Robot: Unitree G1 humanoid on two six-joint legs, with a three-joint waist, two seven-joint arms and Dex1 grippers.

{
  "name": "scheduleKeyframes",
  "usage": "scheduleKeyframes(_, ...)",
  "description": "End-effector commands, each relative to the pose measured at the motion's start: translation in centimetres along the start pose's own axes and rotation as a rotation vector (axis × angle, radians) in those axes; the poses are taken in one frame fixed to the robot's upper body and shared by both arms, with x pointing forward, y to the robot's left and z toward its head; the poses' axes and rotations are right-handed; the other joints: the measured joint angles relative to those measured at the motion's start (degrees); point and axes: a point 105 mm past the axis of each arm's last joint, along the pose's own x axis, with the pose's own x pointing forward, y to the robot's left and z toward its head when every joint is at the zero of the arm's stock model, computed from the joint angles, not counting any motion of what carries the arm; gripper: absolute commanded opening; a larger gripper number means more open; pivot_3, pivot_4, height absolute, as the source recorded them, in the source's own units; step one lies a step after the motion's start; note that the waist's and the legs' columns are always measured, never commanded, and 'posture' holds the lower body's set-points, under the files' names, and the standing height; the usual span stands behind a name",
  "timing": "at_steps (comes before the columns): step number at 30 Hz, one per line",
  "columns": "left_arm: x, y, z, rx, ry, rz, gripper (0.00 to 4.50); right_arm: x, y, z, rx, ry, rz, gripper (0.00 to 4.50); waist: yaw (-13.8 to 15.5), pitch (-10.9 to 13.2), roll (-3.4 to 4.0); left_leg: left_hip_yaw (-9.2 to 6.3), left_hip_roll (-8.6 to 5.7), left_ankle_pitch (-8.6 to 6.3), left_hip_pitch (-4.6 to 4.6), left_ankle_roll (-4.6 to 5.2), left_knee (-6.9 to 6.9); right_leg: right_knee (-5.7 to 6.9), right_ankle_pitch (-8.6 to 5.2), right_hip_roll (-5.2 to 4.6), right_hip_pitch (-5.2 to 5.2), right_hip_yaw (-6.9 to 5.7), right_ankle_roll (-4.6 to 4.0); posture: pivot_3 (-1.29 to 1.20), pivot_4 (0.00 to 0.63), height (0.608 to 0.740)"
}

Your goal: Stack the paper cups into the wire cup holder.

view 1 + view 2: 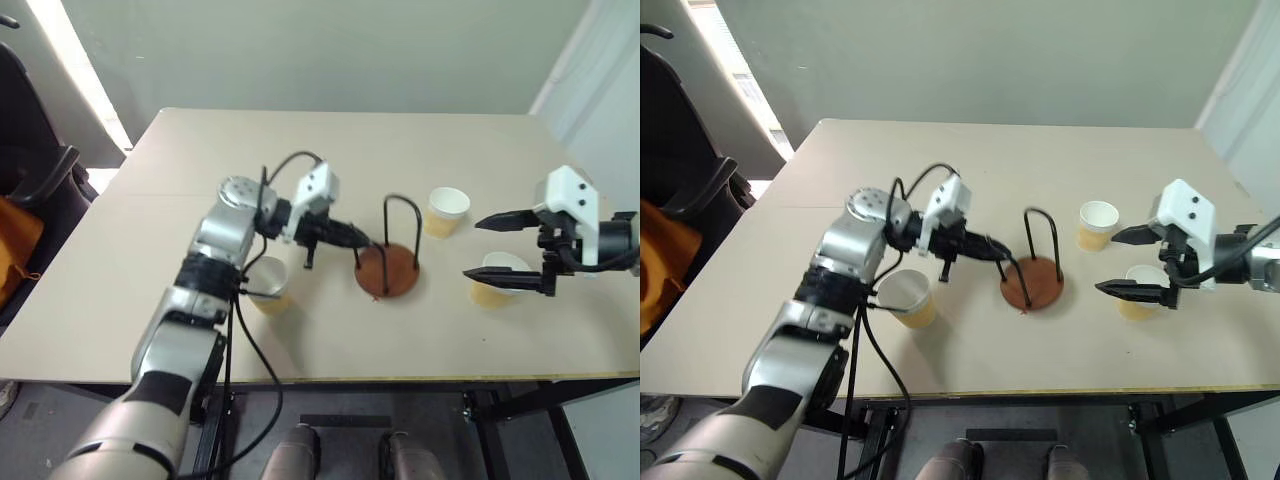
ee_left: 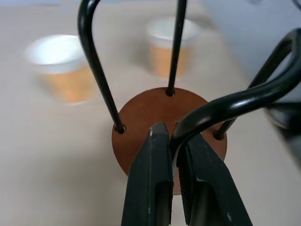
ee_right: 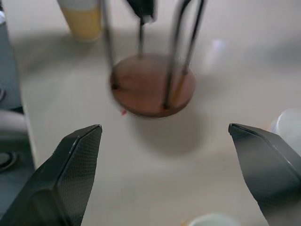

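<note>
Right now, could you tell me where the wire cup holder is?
The holder hangs just above mid-table, between the left cup and two right cups, its wire pinched by the left gripper.

We see the holder [image 1: 388,268] mid-table [image 1: 120,300]: one cup [image 1: 269,285] to its left, one cup [image 1: 445,211] behind-right, one cup [image 1: 497,280] to its right.

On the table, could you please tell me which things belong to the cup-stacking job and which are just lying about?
Job:
- wire cup holder, a hoop pinched by the left hand
- three paper cups
- right hand, open

Lying about:
- dark chair beside the table
</note>
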Motion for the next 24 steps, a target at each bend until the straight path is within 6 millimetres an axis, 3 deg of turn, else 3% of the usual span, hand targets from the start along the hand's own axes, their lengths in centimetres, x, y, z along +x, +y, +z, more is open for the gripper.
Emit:
scheduleKeyframes(1,-0.1,-0.9,1.5,0.041,-0.023,-0.013,0.03,-2.5,0.1,0.4,-0.029,-0.004,-0.013,4.50,0.03,0.00,-0.01,0.00,0.01,0.00,0.01,0.00,0.01,0.02,0.00,0.00,0.00,0.00,0.01,0.00,0.150,0.740)
scheduleKeyframes(8,1.1,-0.5,0.4,0.063,0.034,0.031,0.03,-3.3,1.3,-0.3,-0.003,-0.002,0.024,4.50,-0.18,-0.01,0.02,-0.02,0.08,-0.34,0.50,0.58,0.00,-0.03,-0.03,0.01,0.51,0.01,-0.07,0.00,0.150,0.740)
scheduleKeyframes(14,2.1,0.2,-0.5,0.091,0.074,0.057,0.03,-2.5,2.3,0.0,-0.006,-0.017,0.056,4.50,-0.33,-0.02,0.04,-0.02,0.09,-0.27,0.59,0.65,-0.01,-0.35,0.11,0.04,0.71,0.03,-0.40,0.00,0.150,0.740)
scheduleKeyframes(21,2.5,1.1,-1.5,0.071,0.142,0.075,0.03,-1.7,2.5,0.0,-0.007,-0.018,0.068,4.50,-0.30,-0.02,0.04,-0.03,0.07,-0.31,0.45,0.71,-0.01,-0.73,0.30,0.04,0.78,0.02,-0.12,0.00,0.150,0.740)
scheduleKeyframes(24,2.5,1.1,-1.4,0.053,0.145,0.066,0.84,-1.5,2.5,-0.1,-0.006,-0.013,0.069,4.50,-0.29,-0.02,0.03,-0.04,0.06,-0.33,0.42,0.73,-0.02,-0.78,0.39,0.04,0.78,0.02,0.08,0.00,0.150,0.740)
